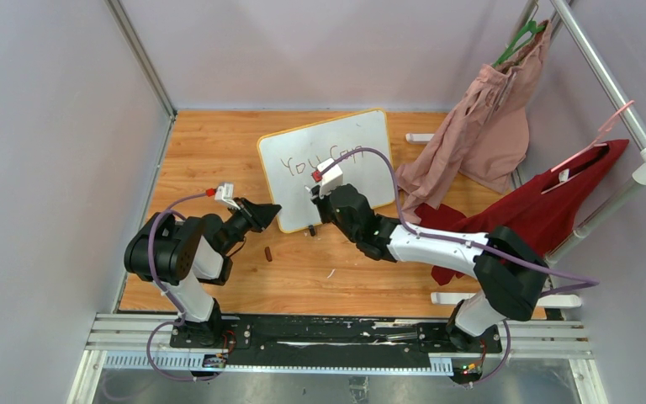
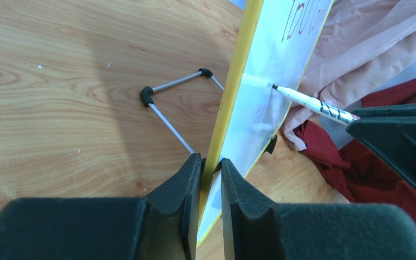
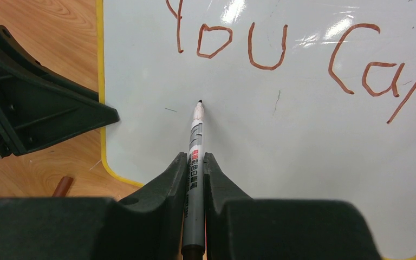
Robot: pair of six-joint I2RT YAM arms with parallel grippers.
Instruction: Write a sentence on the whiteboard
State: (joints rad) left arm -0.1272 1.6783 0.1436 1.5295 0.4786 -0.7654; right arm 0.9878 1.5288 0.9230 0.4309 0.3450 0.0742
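Left hand (image 2: 210,162): low, reaching right, clamped narrowly on the yellow left edge of whiteboard (image 1: 368,139).
Right hand (image 3: 195,160): angled down, pinching marker (image 3: 197,127), tip touching board beneath sentence (image 1: 297,165), "You Can".
Whiteboard location: propped at centre of counter (image 1: 210,143).

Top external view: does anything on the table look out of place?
A small brown cylinder, perhaps a marker cap, lies loose on the table near the whiteboard; the pink garment and red garment trail down onto it.
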